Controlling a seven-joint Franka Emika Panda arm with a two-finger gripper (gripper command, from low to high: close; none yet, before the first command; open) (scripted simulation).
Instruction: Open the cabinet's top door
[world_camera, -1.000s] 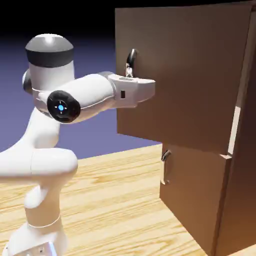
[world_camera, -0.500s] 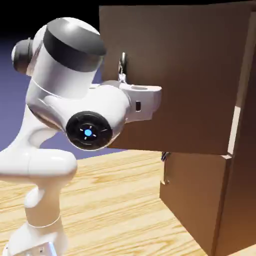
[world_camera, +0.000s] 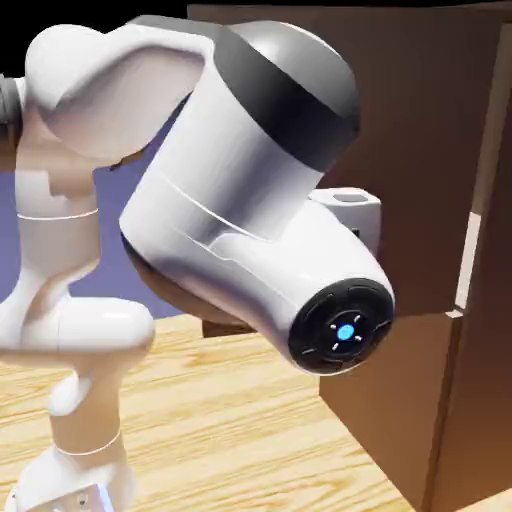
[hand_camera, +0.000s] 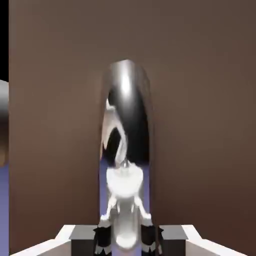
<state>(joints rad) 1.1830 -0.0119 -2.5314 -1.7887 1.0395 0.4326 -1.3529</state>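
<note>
The arm (world_camera: 250, 200) stands in front of the cabinet (world_camera: 480, 380), hiding much of the top door (world_camera: 420, 150). The top door projects outward from the cabinet, toward the exterior view's left. The handle (hand_camera: 127, 150) lies on the top door, between the gripper (hand_camera: 125, 235) fingers.

No readable text, labels, numbers or signs anywhere.

The top door (world_camera: 420, 150) swings further out from the cabinet (world_camera: 490, 380), its free edge now further toward the exterior view's left. The arm's wrist (world_camera: 250, 200) swings up close, now hiding the handle (hand_camera: 127, 125) outside.
</note>
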